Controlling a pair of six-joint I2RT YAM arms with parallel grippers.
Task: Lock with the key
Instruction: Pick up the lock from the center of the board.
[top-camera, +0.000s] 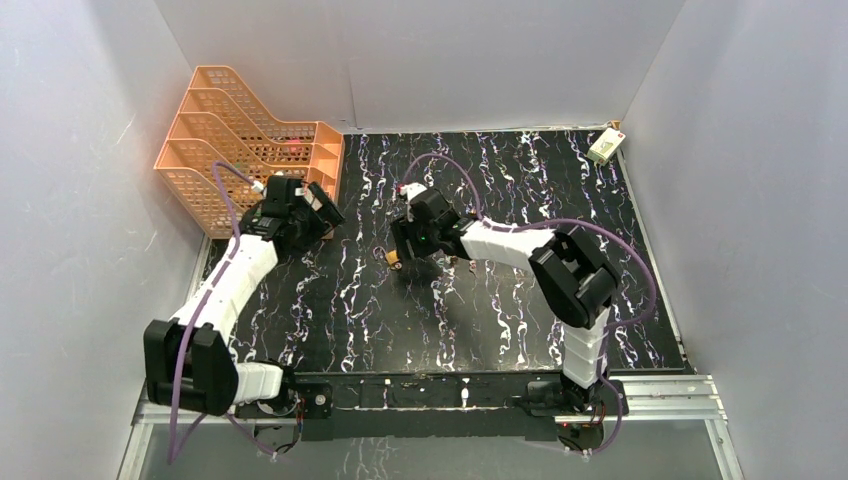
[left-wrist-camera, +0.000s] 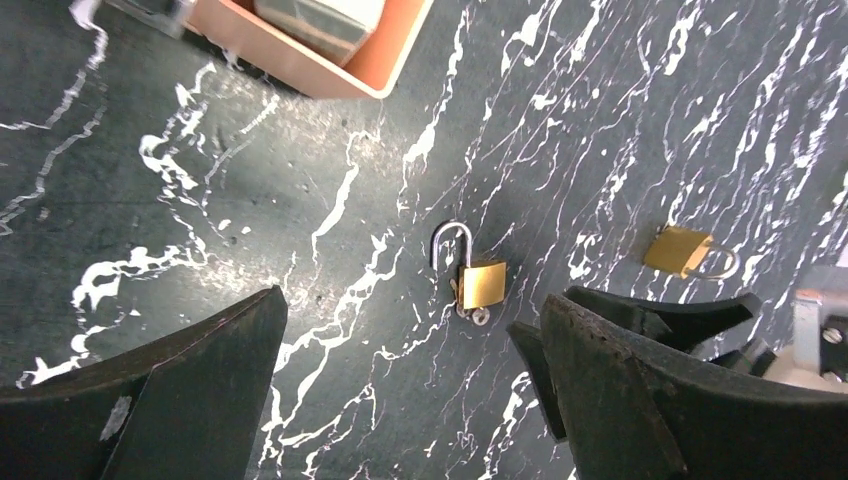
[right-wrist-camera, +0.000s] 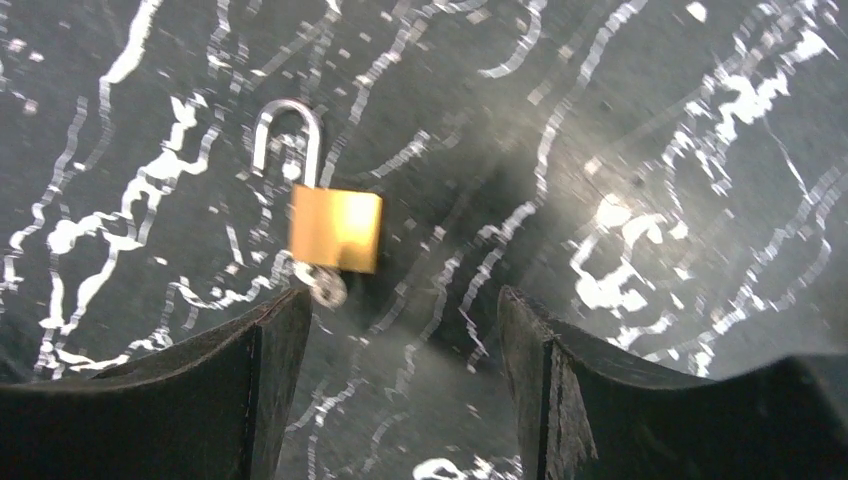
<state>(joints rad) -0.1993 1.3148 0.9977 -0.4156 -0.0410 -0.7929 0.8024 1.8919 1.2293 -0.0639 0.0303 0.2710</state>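
tabletop (top-camera: 480, 320) black, white-veined, grey walls (top-camera: 450, 60) — both jaws wide, empty; padlock (right-wrist-camera: 335, 228) shackle open.

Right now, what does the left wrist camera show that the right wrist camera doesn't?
Only the left wrist: a second brass padlock, whose shackle looks closed, and the orange tray corner. Only the right wrist: no extra object, just a closer look. Both: the open padlock with the key in its base, on the marbled table.

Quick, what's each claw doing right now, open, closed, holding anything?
Left claw: open, holding nothing.
Right claw: open, holding nothing; padlock lies just ahead of it.
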